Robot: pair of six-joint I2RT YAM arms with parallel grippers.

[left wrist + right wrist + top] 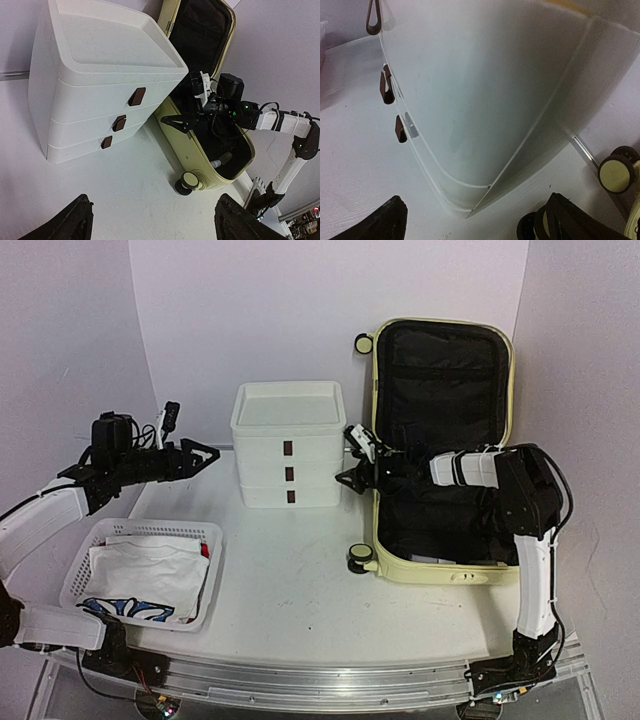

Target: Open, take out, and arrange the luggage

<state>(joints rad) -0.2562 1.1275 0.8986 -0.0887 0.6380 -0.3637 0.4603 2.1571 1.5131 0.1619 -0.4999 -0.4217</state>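
The pale yellow suitcase lies open at the right of the table, its black-lined lid standing up against the back wall. In the left wrist view the suitcase shows a small tube-like item in its near corner. My right gripper is open and empty, hovering at the suitcase's left rim and facing the drawer box; it also shows in the left wrist view. In its own view the right gripper has the jaws wide apart. My left gripper is open and empty, above the table left of the drawer box, and its own view shows nothing between the jaws.
A white three-drawer box stands at the middle back, close to the suitcase's left side; it fills the right wrist view. A white perforated basket with white cloth sits at front left. Suitcase wheels stick out toward the table's middle.
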